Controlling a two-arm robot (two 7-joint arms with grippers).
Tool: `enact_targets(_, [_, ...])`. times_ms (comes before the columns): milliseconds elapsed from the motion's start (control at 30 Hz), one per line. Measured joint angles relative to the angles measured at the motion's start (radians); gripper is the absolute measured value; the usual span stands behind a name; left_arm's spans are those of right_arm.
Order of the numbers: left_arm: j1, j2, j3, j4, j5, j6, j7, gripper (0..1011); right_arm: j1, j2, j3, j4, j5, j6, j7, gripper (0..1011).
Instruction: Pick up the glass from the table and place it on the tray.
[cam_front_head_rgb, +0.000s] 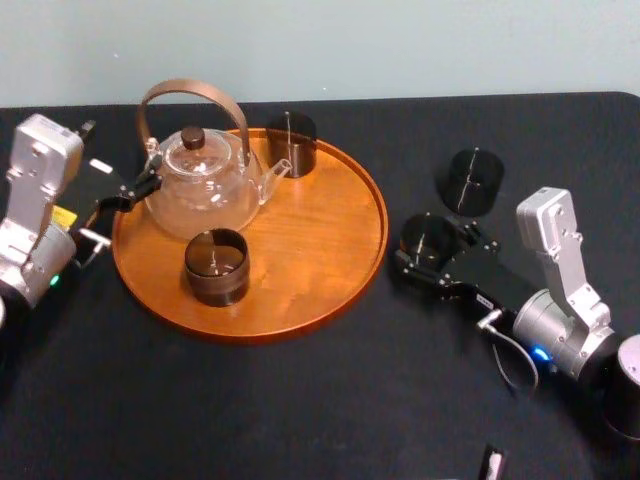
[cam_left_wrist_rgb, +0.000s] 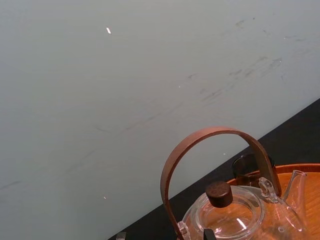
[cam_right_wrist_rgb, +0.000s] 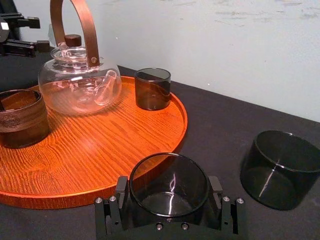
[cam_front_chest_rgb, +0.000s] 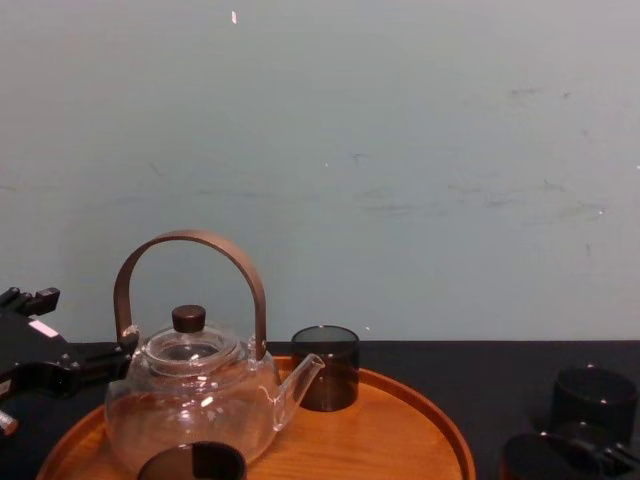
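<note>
A dark smoked glass (cam_right_wrist_rgb: 168, 183) stands on the black table (cam_front_head_rgb: 330, 400), just right of the round wooden tray (cam_front_head_rgb: 330, 250). My right gripper (cam_right_wrist_rgb: 168, 192) is open around this glass, one finger at each side; from the head camera the glass (cam_front_head_rgb: 428, 238) and right gripper (cam_front_head_rgb: 430, 250) lie close to the tray's right rim. A second dark glass (cam_front_head_rgb: 471, 180) stands free on the table behind it. My left gripper (cam_front_head_rgb: 130, 195) hovers open at the tray's left edge, beside the teapot (cam_front_head_rgb: 205, 180).
The tray carries a glass teapot with a brown hoop handle (cam_right_wrist_rgb: 80, 75), a dark glass (cam_front_head_rgb: 291, 142) at its back and a brown cup (cam_front_head_rgb: 216, 266) at its front. The tray's front right part (cam_right_wrist_rgb: 125, 135) is bare wood. A pale wall stands behind the table.
</note>
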Motion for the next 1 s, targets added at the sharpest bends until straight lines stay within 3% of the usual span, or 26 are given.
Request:
enact_targets(700, [0.000, 0.000, 0.000, 0.000, 0.000, 0.000, 0.000, 1001, 0.006, -0.001, -0.007, 0.007, -0.006, -0.011, 0.000, 1002])
enact_targets(1000, [0.000, 0.000, 0.000, 0.000, 0.000, 0.000, 0.000, 1001, 0.005, 0.000, -0.006, 0.006, -0.006, -0.010, -0.001, 904])
